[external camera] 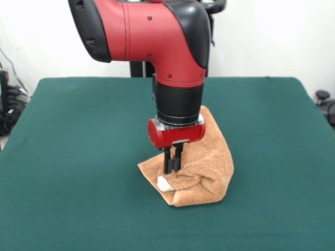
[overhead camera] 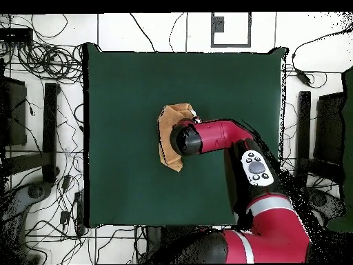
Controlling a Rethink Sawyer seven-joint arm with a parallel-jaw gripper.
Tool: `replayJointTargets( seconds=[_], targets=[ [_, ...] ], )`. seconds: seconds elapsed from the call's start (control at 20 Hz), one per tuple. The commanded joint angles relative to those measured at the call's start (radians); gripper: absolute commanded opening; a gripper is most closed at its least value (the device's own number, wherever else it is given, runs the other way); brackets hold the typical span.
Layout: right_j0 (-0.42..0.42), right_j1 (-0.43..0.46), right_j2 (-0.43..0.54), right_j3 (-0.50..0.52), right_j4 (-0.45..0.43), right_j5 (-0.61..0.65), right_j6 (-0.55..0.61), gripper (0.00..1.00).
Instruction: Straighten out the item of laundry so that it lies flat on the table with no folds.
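One folded towel [external camera: 209,167], long axis running toward the robot, pinched between the fingers [external camera: 173,159].

Loads of black cables [overhead camera: 48,62] sprawled over the white floor [overhead camera: 158,27] left of the desk in the overhead view, plus more along the near side. Dark boxy gear [overhead camera: 14,110] sits far left, a gray-framed square [overhead camera: 231,29] at the far edge, and a white wall [external camera: 47,47] behind.
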Motion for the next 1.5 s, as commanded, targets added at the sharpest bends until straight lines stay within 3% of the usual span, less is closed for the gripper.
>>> replayJointTargets(
  seconds=[0.05,0.3,0.5,1.5],
  targets=[
    [0.052,-0.019,0.076,0.015,-0.008,0.144,-0.071,0.0],
    [0.112,-0.142,0.071,0.081,0.084,0.247,0.027,0.0],
    [0.148,-0.188,0.068,0.1,0.129,0.291,0.075,0.0],
    [0.339,-0.144,-0.065,0.072,0.188,0.205,0.249,0.0]
  ],
)
